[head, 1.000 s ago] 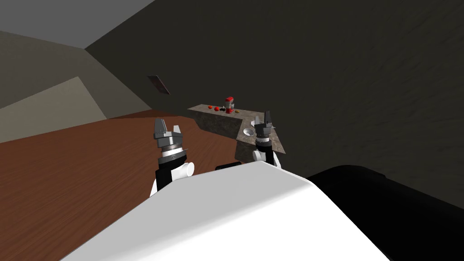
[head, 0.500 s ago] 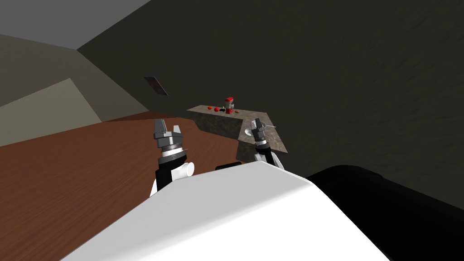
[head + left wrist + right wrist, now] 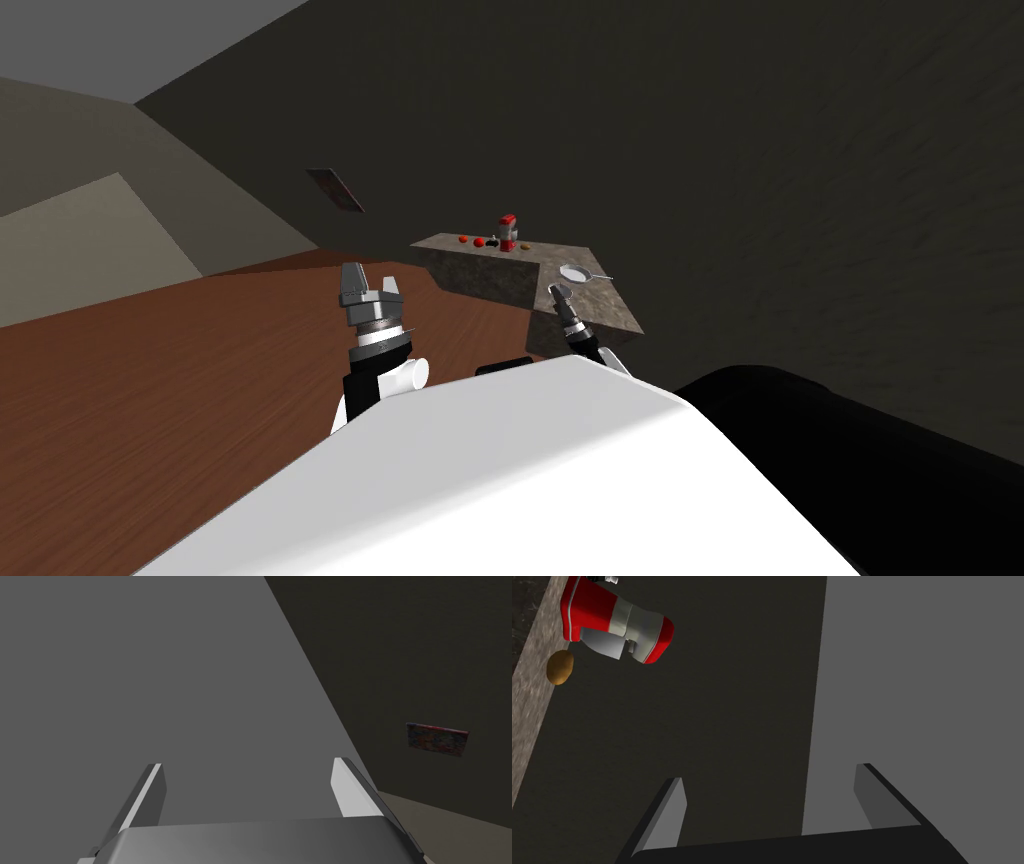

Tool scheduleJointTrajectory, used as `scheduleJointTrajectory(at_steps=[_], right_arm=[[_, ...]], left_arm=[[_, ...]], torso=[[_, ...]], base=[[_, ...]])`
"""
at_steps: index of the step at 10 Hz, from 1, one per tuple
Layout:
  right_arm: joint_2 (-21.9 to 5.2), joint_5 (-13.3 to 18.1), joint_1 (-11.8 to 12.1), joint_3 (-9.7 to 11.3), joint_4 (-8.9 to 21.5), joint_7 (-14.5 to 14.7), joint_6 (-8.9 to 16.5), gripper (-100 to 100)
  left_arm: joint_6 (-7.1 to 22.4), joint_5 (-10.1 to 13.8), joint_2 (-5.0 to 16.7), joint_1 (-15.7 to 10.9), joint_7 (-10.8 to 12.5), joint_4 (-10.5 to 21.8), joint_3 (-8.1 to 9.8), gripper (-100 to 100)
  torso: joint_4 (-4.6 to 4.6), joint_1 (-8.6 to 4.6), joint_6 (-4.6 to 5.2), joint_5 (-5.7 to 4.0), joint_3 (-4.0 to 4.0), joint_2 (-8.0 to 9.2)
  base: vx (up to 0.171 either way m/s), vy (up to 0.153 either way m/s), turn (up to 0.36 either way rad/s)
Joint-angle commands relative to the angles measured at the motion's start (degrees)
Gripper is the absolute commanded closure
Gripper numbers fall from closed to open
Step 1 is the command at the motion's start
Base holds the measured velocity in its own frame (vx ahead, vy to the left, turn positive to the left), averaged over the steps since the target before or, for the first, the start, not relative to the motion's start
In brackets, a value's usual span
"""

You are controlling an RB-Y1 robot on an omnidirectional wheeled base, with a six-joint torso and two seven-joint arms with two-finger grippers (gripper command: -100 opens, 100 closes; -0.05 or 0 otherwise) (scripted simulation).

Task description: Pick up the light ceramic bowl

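You are on the approach. Your right pincer hangs open by the desk's near edge, just short of the white bowl, which sits toward the room-side edge. Next, I judge, you should aim it down over the rim, then close. Your left pincer is open and idle.

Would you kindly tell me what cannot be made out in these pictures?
Head view: light round dish on the counter, too small to tell bowl from pan.
Head view: right hand covers the counter behind it.
Head view: red items are too small to name.
Right wrist view: red and white appliance cut off by the edge.
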Motion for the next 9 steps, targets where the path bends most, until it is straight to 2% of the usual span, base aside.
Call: scheduleJointTrajectory(at_steps=[1,2,5,6,7,8,9], right_arm=[[-2.73,1.81,1.87,0.00,2.37,0.79,2.28,-100],[-2.73,1.81,1.87,0.00,2.37,0.79,2.28,-100],[-8.26,4.97,6.64,-0.85,7.85,2.55,4.75,-100],[-8.31,4.97,6.94,-0.85,7.85,2.55,4.75,-100],[-10.25,5.99,8.72,-1.32,9.81,3.25,5.58,-100],[-10.33,5.99,8.72,-1.32,9.81,3.25,5.58,-100],[-12.42,6.99,10.52,-1.88,11.82,3.99,6.41,-100]], left_arm=[[0.00,0.00,0.00,0.00,0.00,0.00,0.00,0],[0.00,0.00,0.00,0.00,0.00,0.00,0.00,0],[0.00,0.00,0.00,0.00,0.00,0.00,0.00,0],[0.00,0.00,0.00,0.00,0.00,0.00,0.00,0],[0.00,0.00,0.00,-0.01,0.00,0.00,0.00,0],[0.00,0.00,0.00,-0.01,0.00,0.00,0.00,0],[0.00,0.00,0.01,-0.01,0.00,0.00,0.00,0]], torso=[[0.00,0.00,0.00,0.00,0.00,0.00],[0.01,0.06,0.01,0.02,0.03,0.06],[0.03,-0.11,0.00,-0.02,0.06,0.10],[0.03,-0.02,-0.01,0.01,0.06,0.10],[0.03,-0.08,-0.02,-0.01,0.07,0.12],[0.03,-0.13,-0.01,-0.01,0.07,0.12],[0.03,-0.21,-0.02,-0.03,0.06,0.10]], base=[[0.038,0.168,-0.055],[0.012,0.126,-0.034],[0.020,0.129,-0.035],[0.011,0.127,-0.007],[0.017,0.118,0.002],[0.020,0.097,-0.006],[0.022,0.102,0.010]])
